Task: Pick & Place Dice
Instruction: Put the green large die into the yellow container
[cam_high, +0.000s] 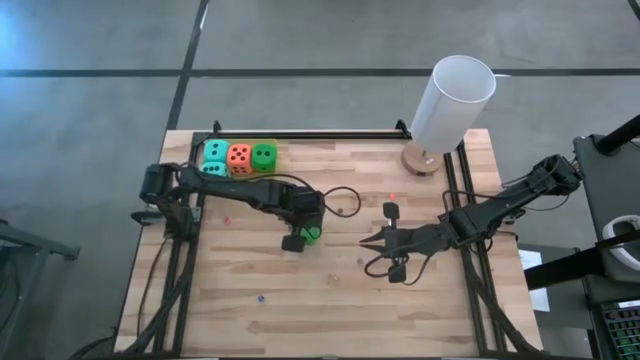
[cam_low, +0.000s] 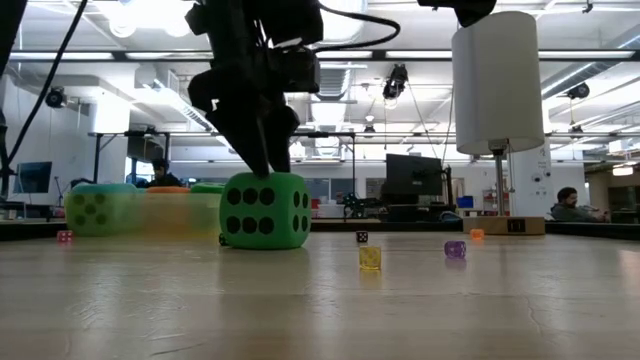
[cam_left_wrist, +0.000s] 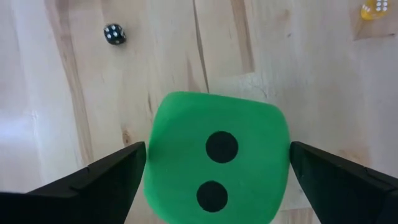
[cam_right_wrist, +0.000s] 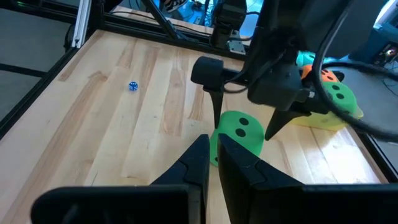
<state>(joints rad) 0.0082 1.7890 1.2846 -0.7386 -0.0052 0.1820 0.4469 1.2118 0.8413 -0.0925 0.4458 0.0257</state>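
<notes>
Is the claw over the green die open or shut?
Open. The left gripper straddles the green die on the table, and its fingers are spread wide.

Green die (cam_high: 312, 234) sat flat near the table (cam_high: 300, 310) centre, two-pip face up, six-pip face toward the front edge. Teal (cam_high: 216, 152), orange-red (cam_high: 240, 157) and green (cam_high: 264, 155) dice stood in a touching row at the back-left corner; another teal die (cam_high: 212, 169) just in front.

Grey concrete floor (cam_high: 90, 150) crossed by dark seams, bright ceiling strip lights (cam_low: 150, 15), dark monitors (cam_low: 412, 182) on far desks, a person (cam_low: 568, 204) seated far right, pale walls.
</notes>
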